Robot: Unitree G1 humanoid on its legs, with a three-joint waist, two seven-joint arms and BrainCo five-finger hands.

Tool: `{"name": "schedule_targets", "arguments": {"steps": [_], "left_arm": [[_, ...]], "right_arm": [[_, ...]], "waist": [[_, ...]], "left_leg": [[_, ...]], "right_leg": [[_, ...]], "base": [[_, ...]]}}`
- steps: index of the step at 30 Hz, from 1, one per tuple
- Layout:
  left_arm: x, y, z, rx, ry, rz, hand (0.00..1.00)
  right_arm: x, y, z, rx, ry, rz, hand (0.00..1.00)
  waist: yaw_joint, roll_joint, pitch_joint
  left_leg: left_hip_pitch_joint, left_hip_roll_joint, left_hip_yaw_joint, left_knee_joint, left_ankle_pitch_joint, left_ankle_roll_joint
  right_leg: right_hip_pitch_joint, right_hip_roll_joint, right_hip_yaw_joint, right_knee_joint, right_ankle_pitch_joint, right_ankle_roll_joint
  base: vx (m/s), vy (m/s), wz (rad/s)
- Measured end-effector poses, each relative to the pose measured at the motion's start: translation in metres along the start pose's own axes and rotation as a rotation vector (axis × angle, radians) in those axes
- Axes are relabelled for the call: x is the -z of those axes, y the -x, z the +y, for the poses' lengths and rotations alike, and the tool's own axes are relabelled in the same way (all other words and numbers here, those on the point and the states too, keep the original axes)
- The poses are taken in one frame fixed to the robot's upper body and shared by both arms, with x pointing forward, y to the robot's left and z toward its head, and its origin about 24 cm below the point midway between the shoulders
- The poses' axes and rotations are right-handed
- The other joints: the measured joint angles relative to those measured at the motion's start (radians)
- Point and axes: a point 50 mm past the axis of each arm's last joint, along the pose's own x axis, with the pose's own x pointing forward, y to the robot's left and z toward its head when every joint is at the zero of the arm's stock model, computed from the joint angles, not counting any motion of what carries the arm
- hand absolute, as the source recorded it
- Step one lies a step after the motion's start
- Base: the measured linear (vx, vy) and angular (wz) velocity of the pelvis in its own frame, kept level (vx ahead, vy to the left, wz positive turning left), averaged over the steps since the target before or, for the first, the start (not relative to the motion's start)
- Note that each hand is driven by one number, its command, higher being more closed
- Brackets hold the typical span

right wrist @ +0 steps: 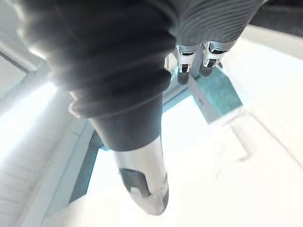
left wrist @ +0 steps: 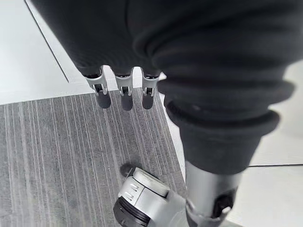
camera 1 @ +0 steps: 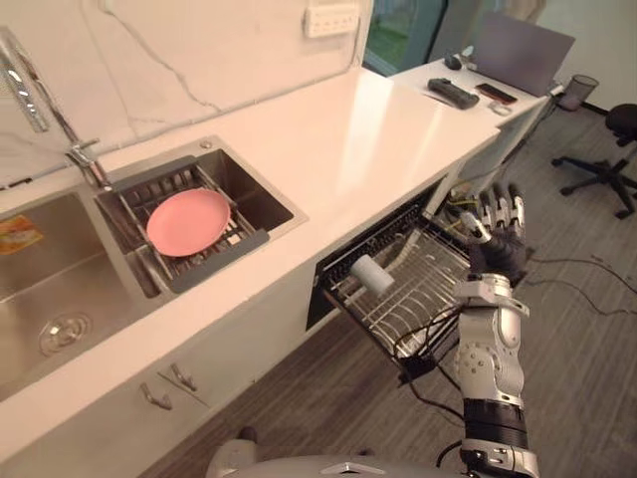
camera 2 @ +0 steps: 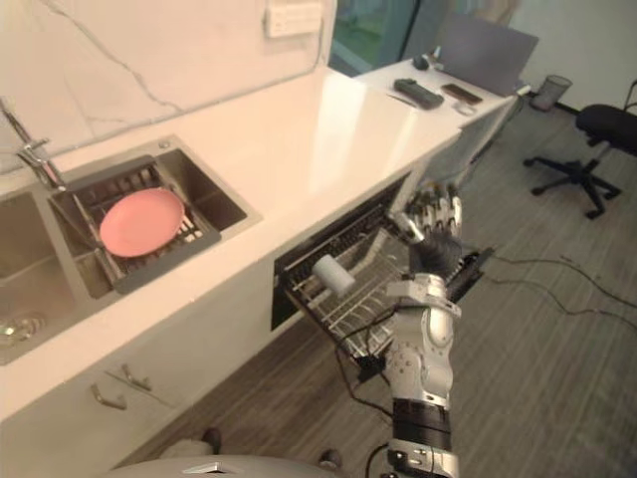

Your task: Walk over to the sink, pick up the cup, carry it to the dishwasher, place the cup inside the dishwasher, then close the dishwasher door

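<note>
1. You have the cup (camera 1: 370, 275) in the dishwasher (camera 1: 333, 261) already. It rests on the pulled-out wire rack (camera 1: 423, 294), at the rack's left end, close to the dark opening under the bench (camera 1: 378, 129).
2. The cup lies on its side, not upright. Its long axis runs from far left to near right, roughly outward from the bench front. You cannot tell from these views which end is the mouth.
3. Your right hand (camera 1: 501, 231) is raised at the right end of the rack, with its fingers (camera 1: 495, 204) straight and pointing up. It holds nothing and is well apart from the cup.
4. Your left hand (left wrist: 124, 92) hangs over the grey plank floor (left wrist: 57, 156). Its fingers are straight and relaxed, and nothing is in them.
5. The rack stands out from the cabinet front, so the dishwasher is not closed.
6. To the left, a pink plate (camera 1: 187, 221) lies flat on the drain tray (camera 1: 214, 267) set across the sink (camera 1: 271, 204). The tap (camera 1: 88, 161) stands just beyond it.
7. At the far right end of the bench you can see a laptop (camera 1: 523, 50) and a dark remote-like object (camera 1: 453, 93). An office chair (camera 1: 607, 159) stands on the floor to the right.
</note>
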Motion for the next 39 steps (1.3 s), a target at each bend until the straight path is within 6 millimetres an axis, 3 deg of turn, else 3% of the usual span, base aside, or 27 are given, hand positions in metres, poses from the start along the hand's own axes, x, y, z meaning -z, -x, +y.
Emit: {"name": "schedule_targets", "arguments": {"steps": [2, 4, 6, 10, 15, 17, 19, 20, 22, 23, 24, 25, 26, 27, 29, 30, 31, 32, 34, 35, 36, 39], "left_arm": [[-0.004, -0.001, 0.0, -0.003, 0.022, -0.005, 0.0], [-0.011, -0.004, -0.003, 0.015, 0.019, -0.014, 0.0], [-0.019, -0.007, -0.005, 0.043, 0.014, -0.012, 0.0], [-0.003, -0.005, -0.01, 0.074, 0.03, 0.07, 0.0], [-0.003, -0.006, -0.006, 0.1, 0.016, 0.078, 0.0], [-0.003, -0.007, -0.006, 0.115, 0.004, 0.08, 0.0], [-0.004, -0.008, -0.005, 0.127, -0.046, 0.085, 0.0], [-0.006, -0.008, -0.005, 0.132, -0.067, 0.08, 0.0], [-0.014, -0.011, -0.007, 0.146, -0.142, 0.062, 0.0], [-0.02, -0.012, -0.003, 0.152, -0.201, 0.043, 0.0], [-0.027, -0.014, -0.001, 0.154, -0.225, 0.028, 0.0], [-0.035, -0.015, -0.002, 0.157, -0.235, 0.012, 0.0], [-0.045, -0.018, 0.003, 0.141, -0.246, 0.002, 0.0], [-0.055, -0.02, 0.008, 0.127, -0.264, -0.002, 0.0], [-0.06, -0.021, 0.009, 0.124, -0.283, 0.002, 0.0], [-0.059, -0.021, 0.009, 0.123, -0.291, 0.006, 0.0], [-0.059, -0.021, 0.012, 0.114, -0.291, 0.006, 0.0], [-0.057, -0.021, 0.012, 0.112, -0.278, 0.012, 0.0], [-0.052, -0.021, 0.007, 0.122, -0.257, 0.027, 0.0], [-0.052, -0.02, 0.005, 0.128, -0.256, 0.029, 0.0], [-0.053, -0.021, 0.005, 0.111, -0.326, 0.033, 0.0], [-0.053, -0.021, 0.006, 0.111, -0.326, 0.034, 0.0]], "right_arm": [[0.006, 0.001, 0.011, -0.061, -0.015, 0.025, 0.0], [0.004, 0.0, 0.018, -0.097, -0.024, 0.013, 0.0], [-0.002, -0.006, 0.021, -0.122, -0.004, -0.009, 0.0], [-0.001, -0.013, 0.036, -0.204, 0.034, -0.004, 0.0], [0.001, -0.014, 0.039, -0.213, 0.033, 0.009, 0.0], [0.002, -0.013, 0.04, -0.215, 0.031, 0.013, 0.0], [0.003, -0.012, 0.041, -0.211, 0.03, 0.018, 0.0], [0.002, -0.012, 0.041, -0.202, 0.03, 0.016, 0.0], [0.001, -0.007, 0.032, -0.161, 0.06, 0.025, 0.0], [0.003, -0.002, 0.025, -0.122, 0.087, 0.037, 0.0], [0.003, 0.002, 0.02, -0.093, 0.098, 0.045, 0.0], [0.004, 0.004, 0.019, -0.087, 0.097, 0.049, 0.0], [0.004, 0.008, 0.017, -0.079, 0.099, 0.053, 0.0], [0.002, 0.009, 0.017, -0.078, 0.101, 0.05, 0.0], [-0.005, 0.011, 0.015, -0.076, 0.109, 0.024, 0.0], [-0.008, 0.013, 0.017, -0.084, 0.108, 0.014, 0.0], [-0.009, 0.014, 0.019, -0.106, 0.105, 0.011, 0.0], [-0.009, 0.014, 0.019, -0.112, 0.108, 0.014, 0.0], [-0.011, 0.014, 0.018, -0.112, 0.112, 0.009, 0.0], [-0.011, 0.014, 0.016, -0.109, 0.115, 0.01, 0.0], [-0.007, 0.018, 0.008, -0.081, 0.125, 0.045, 0.0], [-0.007, 0.018, 0.008, -0.081, 0.125, 0.045, 0.0]], "waist": [[-0.004, 0.013, -0.006], [-0.024, 0.018, -0.004], [-0.022, 0.03, -0.004], [-0.02, 0.055, -0.005], [-0.04, 0.038, 0.004], [-0.045, 0.035, 0.006], [-0.053, 0.022, 0.008], [-0.055, 0.022, 0.008], [-0.067, 0.03, 0.006], [-0.076, 0.028, 0.007], [-0.091, 0.03, 0.009], [-0.099, 0.027, 0.014], [-0.11, 0.013, 0.018], [-0.117, -0.004, 0.023], [-0.117, -0.015, 0.022], [-0.118, -0.019, 0.021], [-0.122, -0.042, 0.013], [-0.117, -0.044, 0.008], [-0.111, -0.017, -0.003], [-0.112, -0.008, -0.002], [-0.129, -0.017, -0.02], [-0.129, -0.017, -0.02]], "left_leg": [[-0.011, 0.003, 0.001, -0.002, -0.004, 0.017], [-0.022, 0.032, 0.091, -0.008, 0.0, 0.048], [-0.031, 0.072, 0.222, -0.016, 0.027, 0.078], [-0.003, 0.073, 0.236, -0.072, 0.095, 0.033], [0.03, 0.044, 0.246, -0.135, 0.121, 0.034], [0.039, 0.026, 0.249, -0.135, 0.111, 0.038], [0.043, -0.016, 0.246, -0.135, 0.09, 0.048], [0.043, -0.027, 0.244, -0.135, 0.086, 0.052], [0.044, -0.052, 0.209, -0.135, 0.08, 0.063], [0.05, -0.057, 0.176, -0.133, 0.076, 0.076], [0.065, -0.051, 0.129, -0.128, 0.075, 0.088], [0.067, -0.045, 0.101, -0.128, 0.075, 0.094], [0.062, -0.03, 0.05, -0.128, 0.077, 0.095], [0.066, -0.02, 0.016, -0.128, 0.074, 0.09], [0.077, -0.021, -0.003, -0.128, 0.071, 0.086], [0.084, -0.029, -0.006, -0.128, 0.068, 0.086], [0.101, -0.055, -0.009, -0.128, 0.053, 0.078], [0.109, -0.061, -0.005, -0.128, 0.043, 0.07], [0.104, -0.035, 0.003, -0.133, 0.027, 0.047], [0.101, -0.025, 0.009, -0.133, 0.027, 0.043], [0.111, -0.021, 0.059, -0.134, 0.029, 0.039], [0.111, -0.021, 0.059, -0.134, 0.029, 0.039]], "right_leg": [[0.019, 0.001, -0.041, -0.004, -0.002, 0.003], [0.051, -0.002, -0.112, -0.015, -0.002, 0.006], [0.07, -0.011, -0.184, -0.008, -0.005, 0.011], [0.072, -0.027, -0.199, 0.036, -0.037, 0.019], [0.081, -0.057, -0.215, 0.053, -0.045, 0.032], [0.079, -0.084, -0.212, 0.082, -0.055, 0.045], [0.051, -0.161, -0.211, 0.19, -0.095, 0.06], [0.043, -0.185, -0.212, 0.228, -0.104, 0.054], [-0.013, -0.256, -0.149, 0.407, -0.104, -0.017], [-0.072, -0.27, -0.013, 0.53, -0.069, -0.109], [-0.137, -0.262, 0.111, 0.644, -0.018, -0.149], [-0.155, -0.242, 0.165, 0.676, -0.083, -0.1], [-0.171, -0.168, 0.232, 0.669, -0.214, -0.068], [-0.184, -0.093, 0.285, 0.62, -0.273, -0.051], [-0.201, -0.022, 0.339, 0.533, -0.288, -0.038], [-0.201, -0.007, 0.347, 0.481, -0.256, -0.031], [-0.201, -0.004, 0.341, 0.424, -0.154, -0.034], [-0.19, -0.013, 0.334, 0.41, -0.173, -0.039], [-0.125, 0.02, 0.336, 0.27, -0.181, -0.004], [-0.121, 0.032, 0.333, 0.251, -0.172, -0.01], [-0.022, 0.053, 0.308, 0.078, -0.099, -0.001], [-0.022, 0.053, 0.308, 0.078, -0.099, -0.001]], "base": [[-0.06, -0.022, 0.62], [-0.04, -0.028, 1.05], [-0.01, 0.006, 0.93], [0.04, 0.058, 0.23], [0.06, 0.033, 0.09], [0.08, 0.055, 0.02], [0.1, 0.095, 0.14], [0.11, 0.121, 0.4], [0.11, 0.131, 0.6], [0.15, 0.139, 0.8], [0.16, 0.099, 0.86], [0.14, 0.011, 1.03], [0.1, -0.04, 1.02], [0.09, -0.065, 0.94], [0.08, -0.083, 0.58], [0.05, -0.12, 0.45], [0.04, -0.125, 0.18], [0.09, -0.165, 0.02], [0.12, -0.157, -0.13], [0.06, -0.09, -0.08], [0.01, -0.03, -0.01], [0.0, 0.0, 0.0]]}}
